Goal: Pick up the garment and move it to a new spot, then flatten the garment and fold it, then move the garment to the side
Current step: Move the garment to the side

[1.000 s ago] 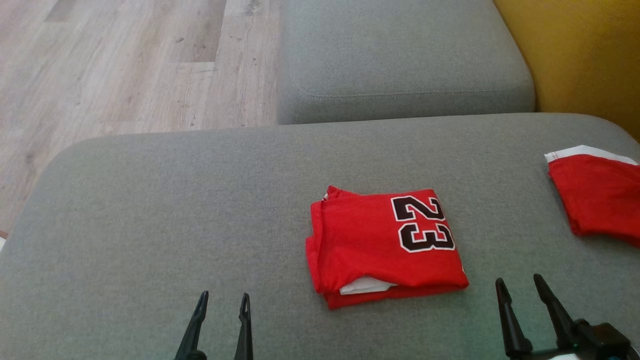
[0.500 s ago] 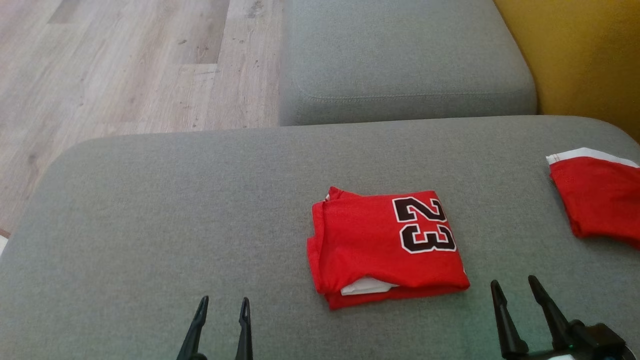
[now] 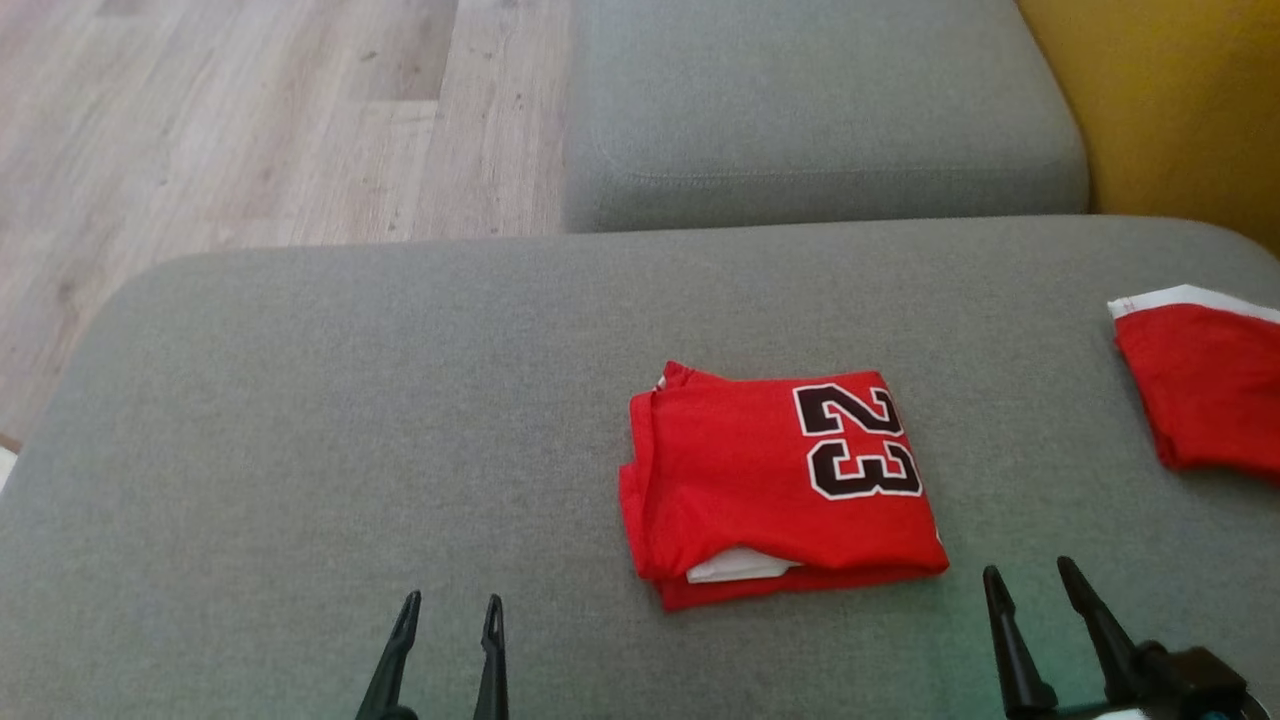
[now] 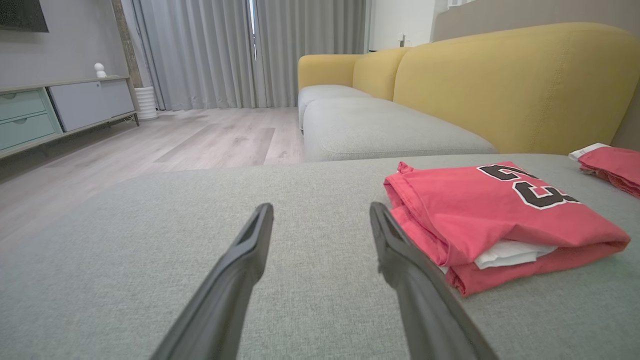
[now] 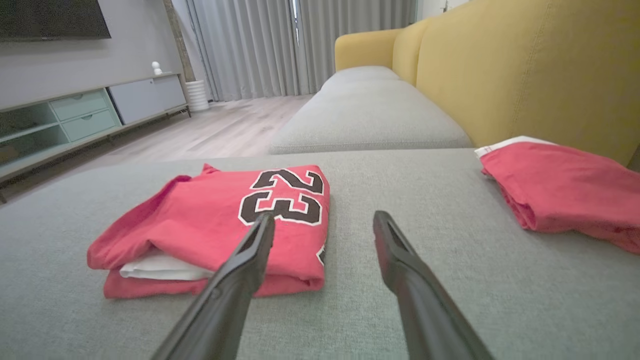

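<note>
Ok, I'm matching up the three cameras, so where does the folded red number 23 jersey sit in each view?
Head view: jersey right of centre, in the lower half.
Left wrist view: jersey on the right side, around mid-height.
Right wrist view: jersey left of centre, below mid-height.
Shared landmark: the second red garment, at the right edge of every view.

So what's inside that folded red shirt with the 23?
A white layer peeks out between folds of the red shirt at its near edge. What it is, and how far in it runs, is covered.
</note>
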You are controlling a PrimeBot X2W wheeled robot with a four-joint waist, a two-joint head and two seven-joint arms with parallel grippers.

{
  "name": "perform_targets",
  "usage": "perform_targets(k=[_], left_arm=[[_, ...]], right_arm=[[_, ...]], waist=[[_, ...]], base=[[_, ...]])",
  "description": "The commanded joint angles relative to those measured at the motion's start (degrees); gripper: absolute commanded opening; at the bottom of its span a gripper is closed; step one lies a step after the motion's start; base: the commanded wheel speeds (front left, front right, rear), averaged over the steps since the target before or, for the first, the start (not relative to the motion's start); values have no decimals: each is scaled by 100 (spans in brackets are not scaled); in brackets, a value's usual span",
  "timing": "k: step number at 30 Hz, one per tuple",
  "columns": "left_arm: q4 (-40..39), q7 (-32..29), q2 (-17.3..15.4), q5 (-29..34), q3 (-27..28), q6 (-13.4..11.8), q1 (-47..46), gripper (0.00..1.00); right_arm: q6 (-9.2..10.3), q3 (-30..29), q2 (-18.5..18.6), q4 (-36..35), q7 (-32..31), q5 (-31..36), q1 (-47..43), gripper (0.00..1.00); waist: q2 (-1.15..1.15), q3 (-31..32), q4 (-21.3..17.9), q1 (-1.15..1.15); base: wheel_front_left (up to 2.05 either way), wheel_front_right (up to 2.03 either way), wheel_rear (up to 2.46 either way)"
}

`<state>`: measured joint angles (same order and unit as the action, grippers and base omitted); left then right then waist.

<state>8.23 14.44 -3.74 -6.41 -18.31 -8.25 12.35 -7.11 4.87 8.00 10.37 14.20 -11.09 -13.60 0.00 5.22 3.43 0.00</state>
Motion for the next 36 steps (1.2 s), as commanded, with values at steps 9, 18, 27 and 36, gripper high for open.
perform_targets(k=[9,18,27,36], left_arm=[[-146,56,85,-4,25,-81,-316,100],[-138,56,86,-35,-284,-184,-738,100],[-52,56,86,-131,-456,-302,-945,100],[-228,56,86,-284,-454,-388,-1014,100]], right_arm=[[-37,477,427,747,-73,-630,1206,100],[-37,900,918,1536,-1350,-2047,2554,100],[-37,1560,900,2189,-1975,-2998,3022,74],[-37,1964,1266,2205,-1676,-3398,3436,0]], waist=[[0,-549,97,0],[0,-1141,259,0],[0,-1274,377,0],[0,-1380,134,0]], base=[[0,0,0],[0,0,0],[0,0,0],[0,0,0]])
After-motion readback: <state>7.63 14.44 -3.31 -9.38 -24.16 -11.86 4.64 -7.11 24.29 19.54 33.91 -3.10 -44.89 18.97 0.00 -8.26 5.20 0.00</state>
